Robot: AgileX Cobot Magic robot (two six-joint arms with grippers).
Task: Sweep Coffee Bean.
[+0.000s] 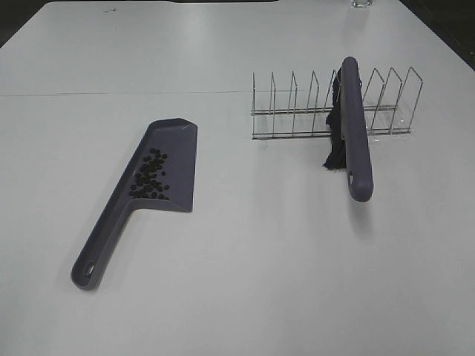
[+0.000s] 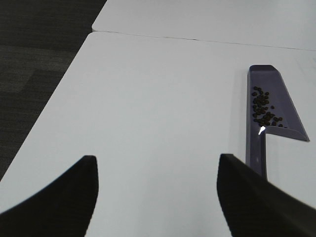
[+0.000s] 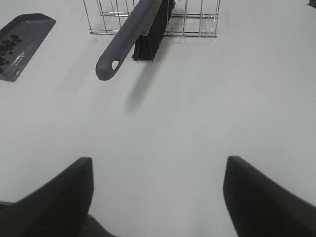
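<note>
The coffee beans (image 1: 151, 176) lie in a small heap inside the purple dustpan (image 1: 178, 141), which rests flat on the white table, handle toward the front left. They also show in the left wrist view (image 2: 264, 108) and the right wrist view (image 3: 7, 47). The purple brush (image 1: 356, 126) with black bristles (image 1: 338, 137) leans in the wire rack (image 1: 297, 111), handle sticking out toward the front. My left gripper (image 2: 157, 187) is open and empty, well away from the dustpan (image 2: 279, 94). My right gripper (image 3: 158, 192) is open and empty, short of the brush (image 3: 129, 39). Neither gripper shows in the exterior view.
The table (image 1: 245, 282) is made of two white tops with a seam running across (image 1: 111, 93). Its left edge drops to dark floor (image 2: 34, 74). A glass object (image 1: 361, 4) stands at the far edge.
</note>
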